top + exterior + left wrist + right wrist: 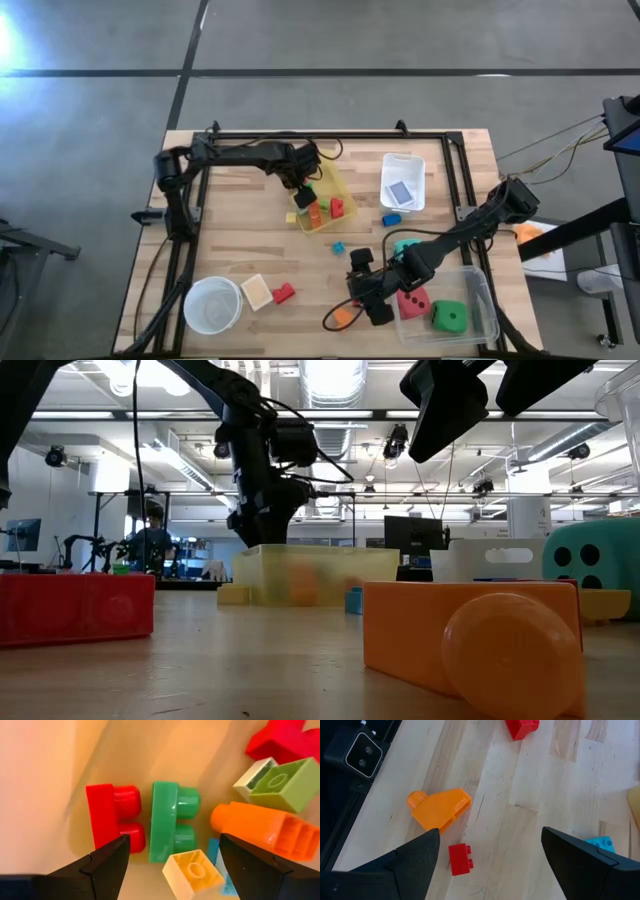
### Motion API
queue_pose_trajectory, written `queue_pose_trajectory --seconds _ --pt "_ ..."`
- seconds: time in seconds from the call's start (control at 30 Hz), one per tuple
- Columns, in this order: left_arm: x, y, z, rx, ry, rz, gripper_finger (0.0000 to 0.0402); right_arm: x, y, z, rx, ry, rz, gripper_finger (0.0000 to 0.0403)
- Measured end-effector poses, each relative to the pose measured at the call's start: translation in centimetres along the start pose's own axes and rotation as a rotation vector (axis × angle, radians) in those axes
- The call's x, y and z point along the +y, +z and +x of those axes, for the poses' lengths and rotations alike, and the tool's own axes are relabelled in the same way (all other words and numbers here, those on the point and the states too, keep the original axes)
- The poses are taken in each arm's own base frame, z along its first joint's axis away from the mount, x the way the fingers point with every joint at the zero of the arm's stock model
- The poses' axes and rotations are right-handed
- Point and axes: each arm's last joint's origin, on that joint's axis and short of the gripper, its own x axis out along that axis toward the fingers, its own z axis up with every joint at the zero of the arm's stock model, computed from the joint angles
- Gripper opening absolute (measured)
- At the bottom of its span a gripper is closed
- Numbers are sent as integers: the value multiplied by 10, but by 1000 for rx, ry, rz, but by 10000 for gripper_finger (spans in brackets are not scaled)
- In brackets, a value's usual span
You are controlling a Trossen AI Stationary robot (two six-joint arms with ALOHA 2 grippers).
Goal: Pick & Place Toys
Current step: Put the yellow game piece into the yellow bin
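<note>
My left gripper (303, 192) hangs open, pointing down into the yellow bin (345, 190). Under its fingers (173, 840) a red block (107, 822), a green block (167, 827), a yellow block (192, 872) and an orange block (260, 827) lie on the bin's floor, and it touches none of them. My right gripper (362, 300) stands open above the table near the front edge. Below it (491, 832) lie an orange block (440, 807) and a small red block (460, 860). A teal die (405, 245) rests on the table.
A clear bin (485, 295) at the front right holds a pink-red die (412, 300) and a green die (450, 317). A white bin (403, 165) stands at the back, a white bowl (212, 305) at the front left. Loose blocks (284, 293) lie scattered between.
</note>
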Motion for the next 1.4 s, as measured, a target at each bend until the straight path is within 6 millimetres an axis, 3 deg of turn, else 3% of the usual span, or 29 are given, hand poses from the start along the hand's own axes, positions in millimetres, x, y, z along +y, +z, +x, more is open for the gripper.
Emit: queue_pose_trajectory --seconds 0.33,0.53,0.67,0.77,1.0,1.4 --pt "-8 -3 -36 -114 42 -28 312 0 0 0 1 0 0 343" --pt "-33 -17 -69 -190 19 22 312 0 0 0 2 0 4 343" --pt "-56 -38 -79 -233 78 117 312 1 -1 0 4 2 5 343" --pt "-69 -59 -76 -251 127 166 312 2 -1 0 7 2 21 343" --pt "-87 -100 -62 -305 63 159 312 2 -1 0 8 2 27 343" --pt "-88 -133 -24 -320 69 206 312 2 -1 0 9 1 25 343"
